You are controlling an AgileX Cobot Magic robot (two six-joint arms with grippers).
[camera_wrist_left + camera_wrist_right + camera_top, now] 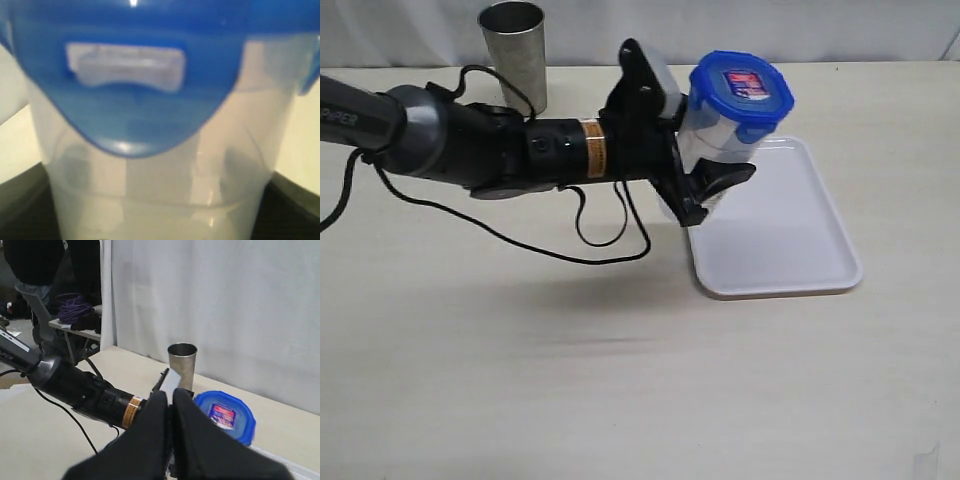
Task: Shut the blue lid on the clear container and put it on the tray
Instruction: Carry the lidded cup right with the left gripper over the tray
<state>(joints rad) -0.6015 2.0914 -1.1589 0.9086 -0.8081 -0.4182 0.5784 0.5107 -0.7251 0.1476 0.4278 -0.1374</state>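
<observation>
The clear container [705,140] is tilted over the left edge of the white tray [790,240]. The blue lid [742,90] with its red-and-white sticker sits on top of it. My left gripper [710,165] is shut on the container's body, one black finger [725,178] crossing its front. The container's base is hidden behind that gripper. In the left wrist view a lid flap [130,75] hangs over the container wall [165,190], with dark fingers at both sides. My right gripper [170,400] is shut on nothing, high above the scene, and looks nearly level across the table, with the lid [225,416] in view.
A tapered steel cup [515,50] stands at the back of the table, behind the left arm [470,145]. A black cable [600,235] loops under that arm. The cup [181,362] also shows in the right wrist view, before a white curtain.
</observation>
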